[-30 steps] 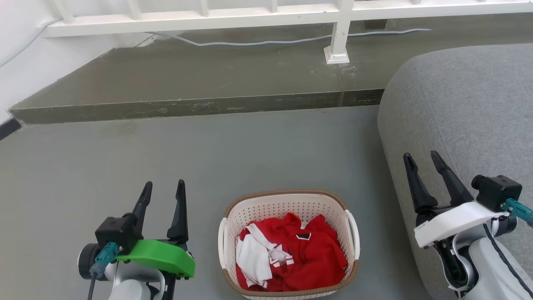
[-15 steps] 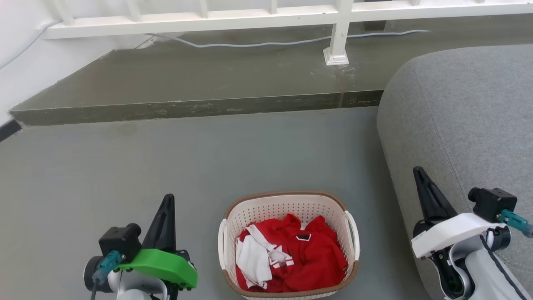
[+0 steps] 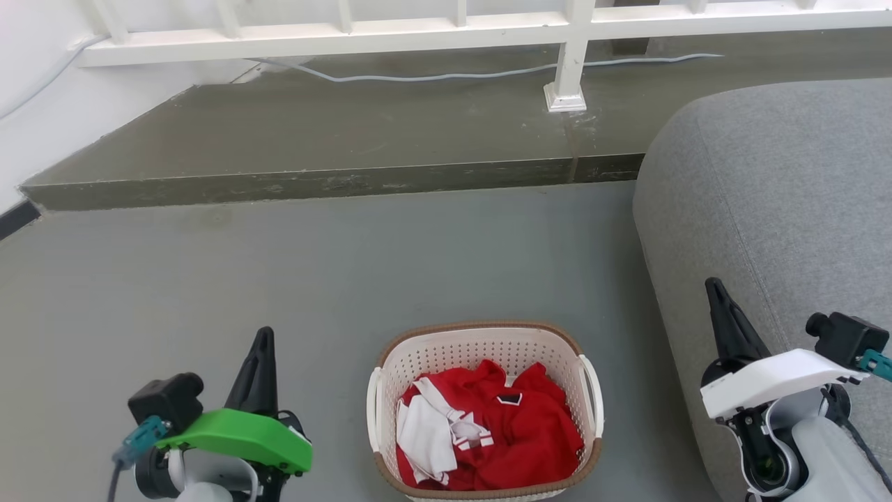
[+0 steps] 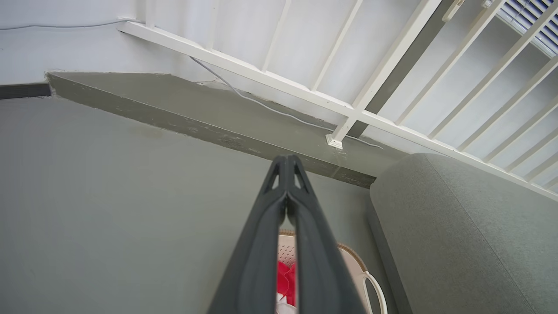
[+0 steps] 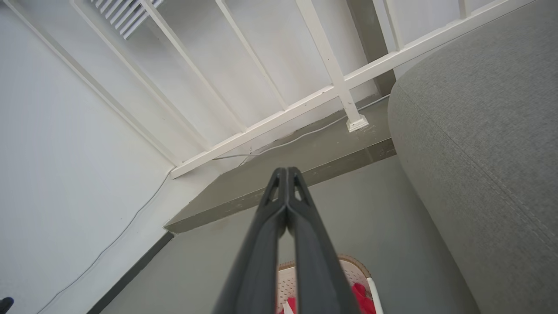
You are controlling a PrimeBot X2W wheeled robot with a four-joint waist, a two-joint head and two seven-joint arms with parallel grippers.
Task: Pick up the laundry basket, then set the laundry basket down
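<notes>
Since the cream-white perforated plastic laundry basket (image 3: 481, 348) with its brown woven-look rim is seen standing upright on the grey floor (image 3: 348, 279) at the lower centre of the head view, held by nothing, the scene is judged to fit either a basket waiting to be lifted or one already set down; which of the two cannot be told. In either case, the white loop handles (image 3: 594, 404) at its sides are thin, so level, even handling on both sides is judged to matter.

Inside the basket a crumpled red garment (image 3: 529, 432) is heaped with a white cloth (image 3: 425, 436) at its lower left. The load lies below the rim and is judged soft and unlikely to shift.

The left gripper (image 3: 263, 339), under a green cover, is seen at the lower left of the frame, apart from the basket, its dark fingers pressed together on nothing. The right gripper (image 3: 713, 291), under a white cover, is shown at the lower right, likewise closed and empty, before a grey fabric sofa (image 3: 766, 195) that is best kept clear of. A raised concrete step (image 3: 348, 132) and a white railing (image 3: 418, 31) are seen across the top.
</notes>
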